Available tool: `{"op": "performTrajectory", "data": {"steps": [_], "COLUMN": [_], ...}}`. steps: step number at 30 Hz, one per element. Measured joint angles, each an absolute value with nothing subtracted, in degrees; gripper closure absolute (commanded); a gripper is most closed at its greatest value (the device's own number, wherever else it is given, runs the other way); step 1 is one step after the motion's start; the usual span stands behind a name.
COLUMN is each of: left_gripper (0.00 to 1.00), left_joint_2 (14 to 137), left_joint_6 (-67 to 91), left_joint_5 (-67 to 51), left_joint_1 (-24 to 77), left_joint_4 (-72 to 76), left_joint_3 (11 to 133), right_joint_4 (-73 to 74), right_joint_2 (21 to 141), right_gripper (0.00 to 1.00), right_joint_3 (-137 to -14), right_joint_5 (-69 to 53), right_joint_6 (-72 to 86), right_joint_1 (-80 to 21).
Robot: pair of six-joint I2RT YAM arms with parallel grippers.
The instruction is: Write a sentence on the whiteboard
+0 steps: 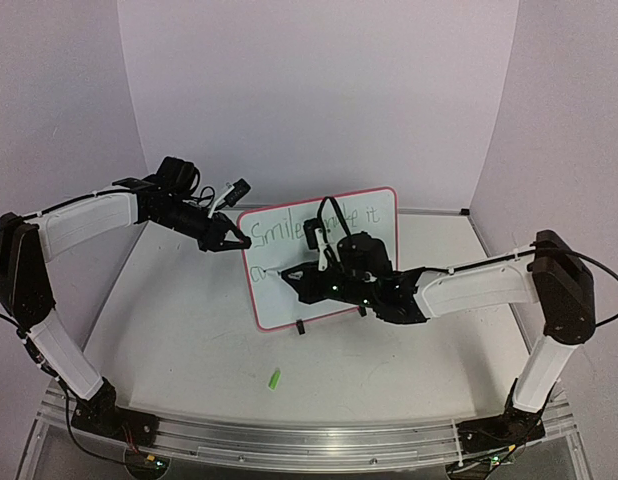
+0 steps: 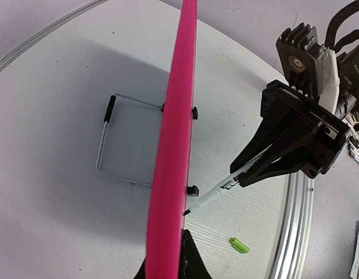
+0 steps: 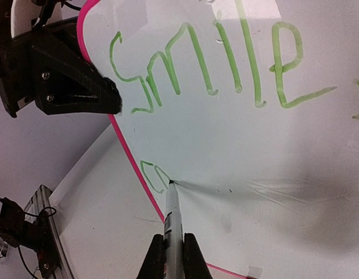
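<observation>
Right wrist: right hand (image 3: pixel 173 258) is holding the marker (image 3: pixel 172 212) against the board (image 3: pixel 237 157), left hand (image 3: pixel 107 96) clamping its rim; light, small strokes seem advisable.

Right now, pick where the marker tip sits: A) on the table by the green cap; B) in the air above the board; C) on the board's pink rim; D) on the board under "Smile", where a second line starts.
D: in the right wrist view the marker tip touches the whiteboard below the first line of the sentence, beside the second line's first green letters.
</observation>
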State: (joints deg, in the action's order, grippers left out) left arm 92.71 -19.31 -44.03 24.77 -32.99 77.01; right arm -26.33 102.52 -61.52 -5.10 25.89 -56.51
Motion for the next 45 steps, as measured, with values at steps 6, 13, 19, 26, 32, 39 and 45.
{"op": "performTrajectory", "data": {"steps": [6, 13, 19, 26, 32, 39, 45], "left_gripper": [1.00, 1.00, 1.00, 1.00, 1.00, 1.00, 1.00], "left_joint_2": [92.71, 92.65, 92.64, 92.64, 92.64, 92.64, 92.64], "left_joint_6": [-19.31, -19.33, -19.33, -19.33, -19.33, -19.33, -19.33], "left_joint_5": [-44.03, -44.02, -44.01, -44.01, -44.01, -44.01, -43.99], "left_joint_1": [24.77, 24.82, 24.84, 24.84, 24.84, 24.84, 24.84], "left_joint_4": [-32.99, -33.04, -33.04, -33.04, -33.05, -33.04, -33.06], "left_joint_3": [77.01, 77.01, 77.01, 77.01, 77.01, 77.01, 77.01], "right_joint_4": [-26.20, -25.99, -26.42, -26.72, -26.52, -26.49, -26.19], "right_joint_2": [102.52, 101.18, 97.21, 96.29, 96.48, 98.55, 99.98], "right_gripper": [1.00, 1.00, 1.00, 1.00, 1.00, 1.00, 1.00], "right_joint_3": [-61.80, -61.72, -61.45, -60.33, -60.29, -60.39, -61.08], "right_joint_5": [-5.26, -6.06, -8.03, -11.81, -13.81, -14.63, -14.65], "right_joint_6": [25.87, 25.91, 25.93, 25.96, 25.93, 25.87, 25.71], "right_joint_1": [-56.51, -56.29, -55.90, -54.33, -52.61, -52.53, -52.53]}}
